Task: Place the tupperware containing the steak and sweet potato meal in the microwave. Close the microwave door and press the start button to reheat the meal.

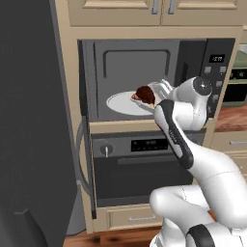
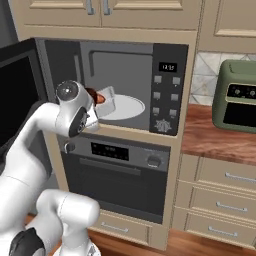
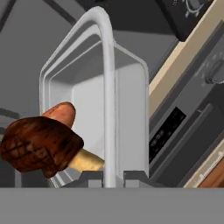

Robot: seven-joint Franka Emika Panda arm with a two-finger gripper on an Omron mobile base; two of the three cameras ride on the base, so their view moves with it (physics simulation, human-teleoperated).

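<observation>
- The gripper [image 3: 113, 178] sits at the bottom centre of the hand view, its two dark fingertips [image 3: 92, 178] closed narrow on the near rim of the tupperware [image 3: 94, 94], one tip on each side of the wall.
- The tupperware fills the middle of the hand view, a translucent grey-white tray seen tilted, its rim curving up to the top of the frame.
- The steak [image 3: 38, 145] lies at the lower left of the hand view, a dark brown lump against the tray's near edge.
- The sweet potato [image 3: 61, 112] shows as an orange-red end just above the steak, touching it.
- In the left base view the steak [image 1: 144, 94] and tray [image 1: 163, 89] are at the centre of the frame, inside the mouth of the microwave [image 1: 140, 77] and over the pale round plate [image 1: 128, 103] on the cavity floor; whether the tray touches the plate cannot be told.
- In the right base view the tray [image 2: 106, 98] sits left of centre, at the front of the cavity, partly behind the arm's wrist.
- The microwave door [image 2: 17, 90] stands open at the left edge of the right base view.
- The control panel [image 2: 167, 87] with its display and grey buttons is right of the cavity.
- The oven [image 2: 117, 170] with round knobs is directly below the microwave, its door shut.
- A green countertop appliance [image 2: 239, 97] stands on the wooden counter [image 2: 210, 137] at the right of the right base view.
</observation>
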